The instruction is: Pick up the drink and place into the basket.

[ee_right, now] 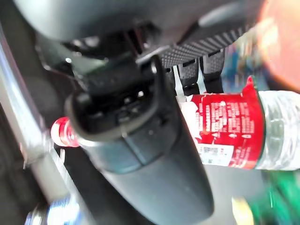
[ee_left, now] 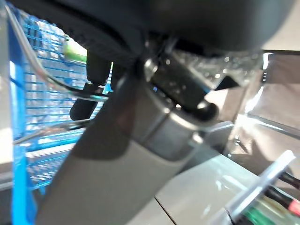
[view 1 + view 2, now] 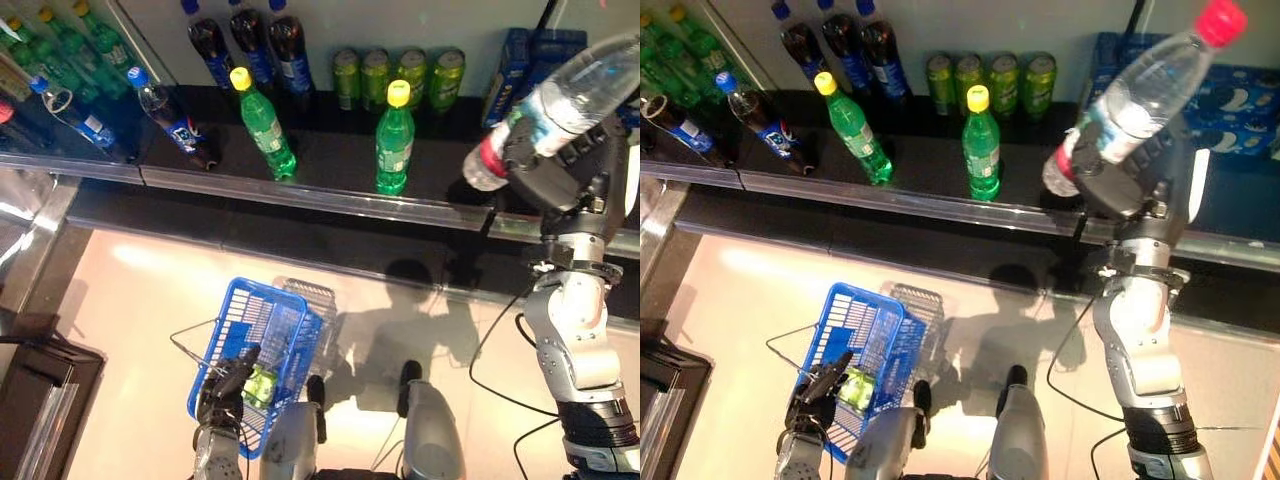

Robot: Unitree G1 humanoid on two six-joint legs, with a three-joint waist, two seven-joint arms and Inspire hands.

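My right hand is shut on a clear water bottle with a red label and a red cap. It holds the bottle tilted, up in the air over the right end of the dark shelf. The right wrist view shows the red label past the hand's thumb. My left hand is shut on the thin wire handles of the blue basket, which hangs low at the left above the pale floor. A green drink lies in the basket. The basket's mesh shows in the left wrist view.
On the shelf stand green bottles with yellow caps, dark cola bottles, green cans and blue boxes at the far right. A dark cabinet stands at the lower left on the floor.
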